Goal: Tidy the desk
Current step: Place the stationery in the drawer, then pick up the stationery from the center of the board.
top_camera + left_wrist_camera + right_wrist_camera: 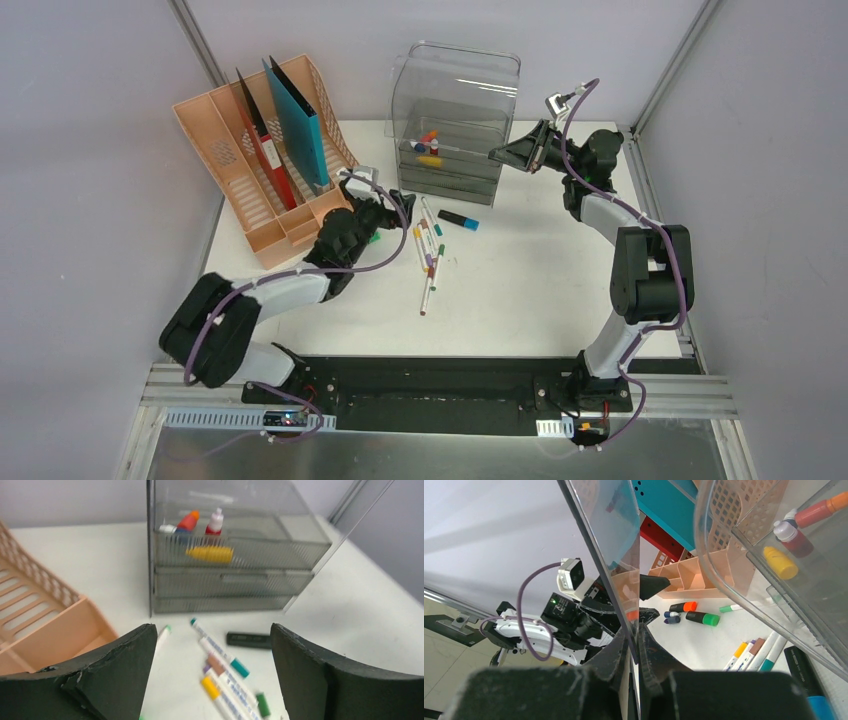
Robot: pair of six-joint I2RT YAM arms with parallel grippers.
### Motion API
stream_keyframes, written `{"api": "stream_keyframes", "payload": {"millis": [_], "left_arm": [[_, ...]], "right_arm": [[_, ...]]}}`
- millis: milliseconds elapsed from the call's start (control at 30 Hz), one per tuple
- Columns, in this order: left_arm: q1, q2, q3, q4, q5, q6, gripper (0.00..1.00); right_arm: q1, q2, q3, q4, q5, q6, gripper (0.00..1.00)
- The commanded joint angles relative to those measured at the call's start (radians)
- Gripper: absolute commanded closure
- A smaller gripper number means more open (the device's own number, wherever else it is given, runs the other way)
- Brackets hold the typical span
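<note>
View from above of a white desk point(540, 290) filling the middle of the frame, with two robot arms bolted at its near edge; a peach file rack point(245, 185) stands at the far left, holding a red folder point(262, 140) and a teal folder point(300, 125); a clear grey drawer box point(455, 110) stands at the far centre, small bottles point(210, 553) lying in its top drawer; loose markers point(430, 250) lie scattered between rack and box, a black highlighter point(458, 219) just beside them. The left gripper point(212, 630) is held level well above the desk beside the rack, over the markers, jaws spread wide and holding nothing; the right gripper point(634, 635) is pressed together, pinching the edge of the drawer box's raised clear lid at its right side.
</note>
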Motion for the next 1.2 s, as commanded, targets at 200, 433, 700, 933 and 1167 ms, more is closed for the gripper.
{"api": "stream_keyframes", "payload": {"millis": [200,433,700,933,1167], "left_arm": [[-0.001,-0.254,0.155,-0.941,-0.102,0.138,0.14],[-0.001,-0.361,0.11,-1.081,-0.268,0.245,0.12],[-0.001,-0.282,0.101,-1.112,-0.408,0.372,0.12],[-0.001,-0.176,0.156,-1.197,-0.463,0.405,0.3],[-0.001,-0.074,0.197,-1.261,-0.472,0.395,0.48]], "right_arm": [[0.013,-0.011,0.022,-0.004,-0.036,0.025,0.94],[0.012,-0.009,0.02,-0.004,-0.034,0.025,0.94],[0.013,-0.012,0.02,-0.005,-0.036,0.025,0.95],[0.013,-0.002,0.023,-0.005,-0.039,0.031,0.94],[0.012,0.0,0.023,-0.003,-0.04,0.033,0.95]]}}
